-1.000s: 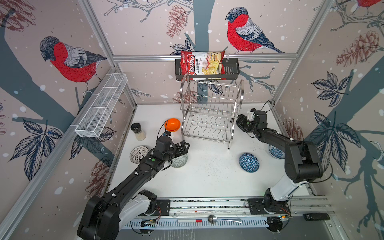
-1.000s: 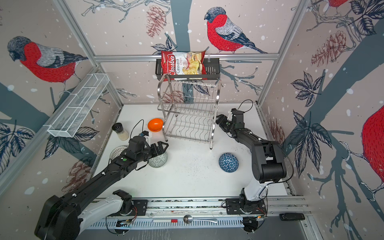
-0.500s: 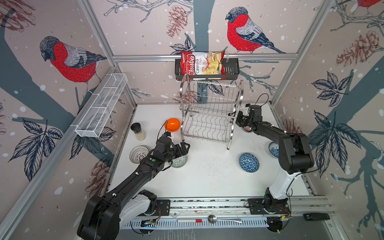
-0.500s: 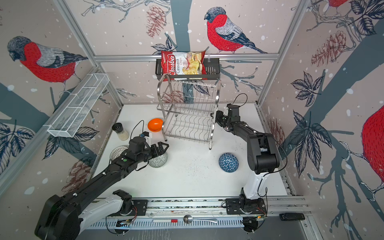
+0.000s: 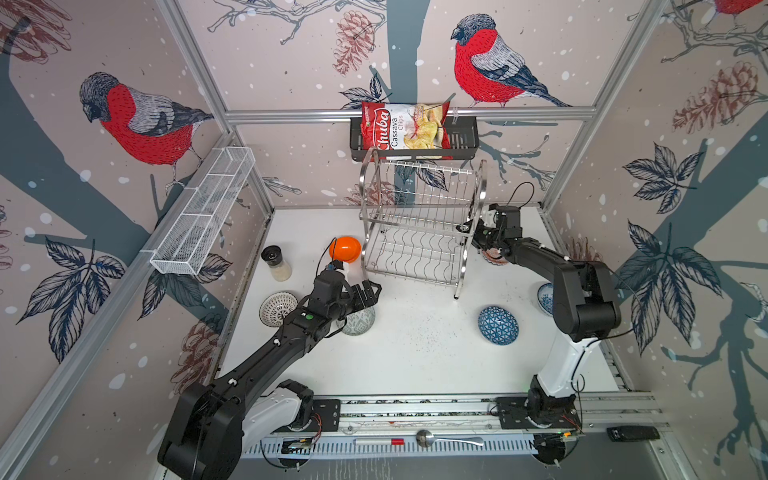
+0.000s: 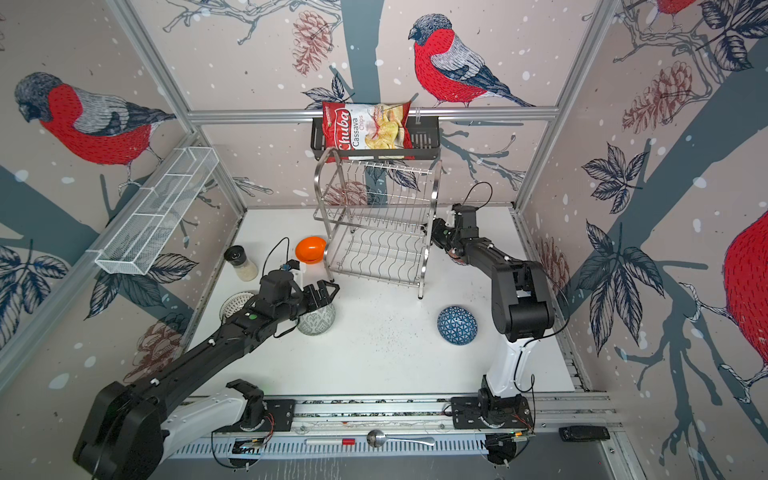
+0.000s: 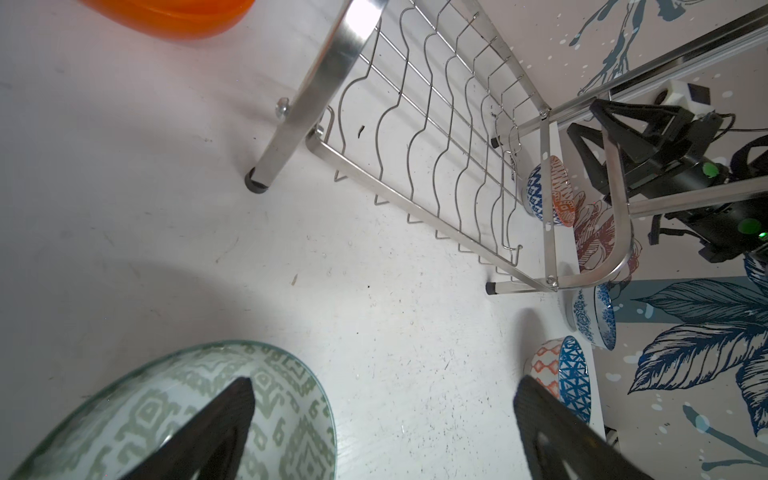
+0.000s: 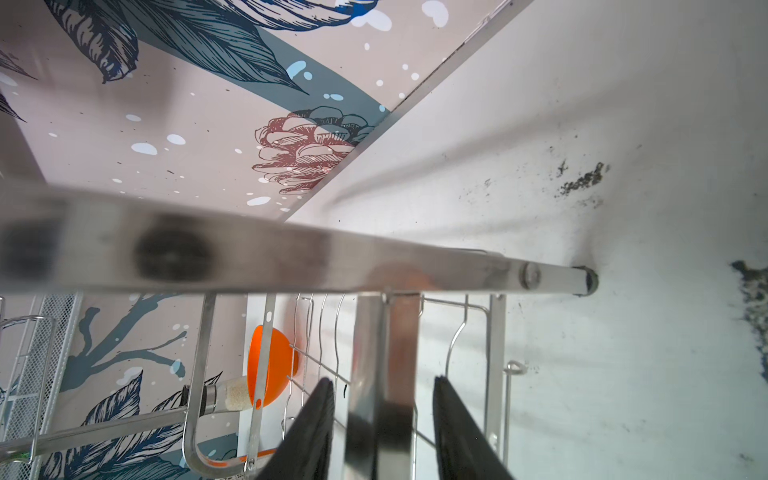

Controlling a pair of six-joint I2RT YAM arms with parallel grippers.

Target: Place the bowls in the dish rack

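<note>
White counter (image 5: 415, 357), shiny two-tier steel wire dish rack (image 5: 411, 253) mid-frame. Left claw (image 5: 368, 293) spread wide over grey-green patterned ceramic bowl (image 5: 359, 323); right claw (image 5: 471, 235) apart, astride the rack's upright.

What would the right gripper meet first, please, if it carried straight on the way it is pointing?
The dish rack: its steel upright stands just ahead, within the span of the open right gripper, though the depth is hard to judge.

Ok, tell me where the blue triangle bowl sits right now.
In both top views the blue triangle bowl lies on the table right of centre, in front of the dish rack.
</note>
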